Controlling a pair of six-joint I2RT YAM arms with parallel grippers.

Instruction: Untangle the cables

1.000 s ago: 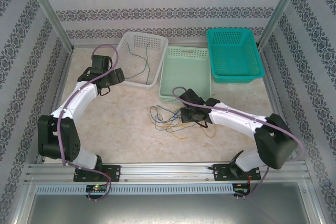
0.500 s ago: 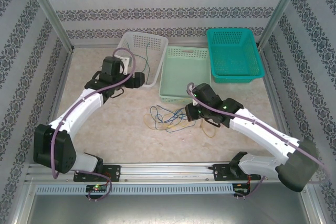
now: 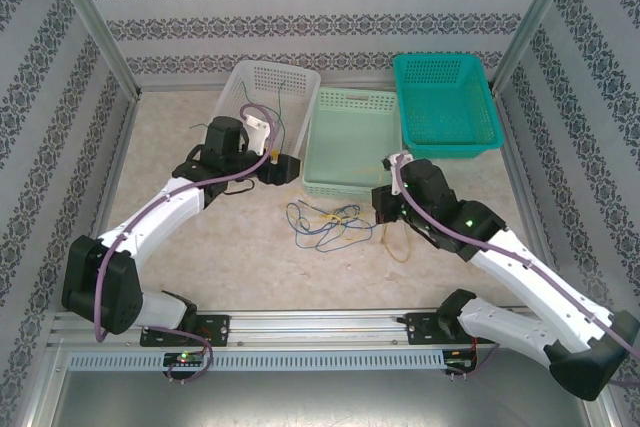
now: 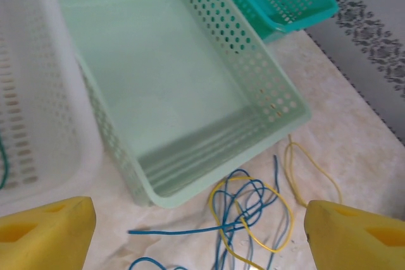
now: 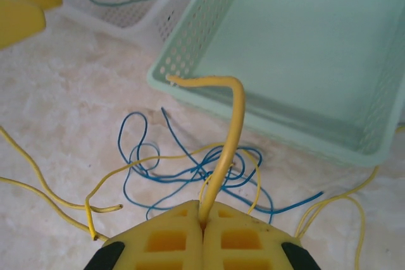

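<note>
Evidently the job is at the point of drawing one strand out of the knot, with the right arm drawing up from it while the left comes nearer. At the left of the overhead view the left gripper (image 3: pixel 278 162) hangs wide open and holds nothing. It sits beside the near corner of the white basket (image 3: pixel 262 82), where a green cable (image 3: pixel 277 119) already lies on its own. From its wrist camera the yellow pads (image 4: pixel 44 232) stand in the two bottom corners of the frame, and the loops of wire lie on the table (image 3: pixel 220 237) low in the frame between them, not touched. Centre frame overhead, the tangle (image 3: pixel 325 225) rests on the table just in front of the pale green basket (image 3: pixel 355 99), which looks empty. It is mostly blue cables (image 5: pixel 183 169) threaded through with yellow. Just right of it, the right gripper (image 3: pixel 385 209) is clamped fully shut on a yellow cable (image 5: pixel 228 124). In its own view the strand rises from the closed pads, bends over, and ends in a short stub at the basket's near corner, so the grip looks to be close to the cable's end. More yellow loops trail to either side. At the far upper right the teal basket (image 3: pixel 445 67) stands unused. My guess is the next move calls for a slow further pull up and away to the right. The open left gripper would come down to hold or lift the blue loops so they don't drag along.
</note>
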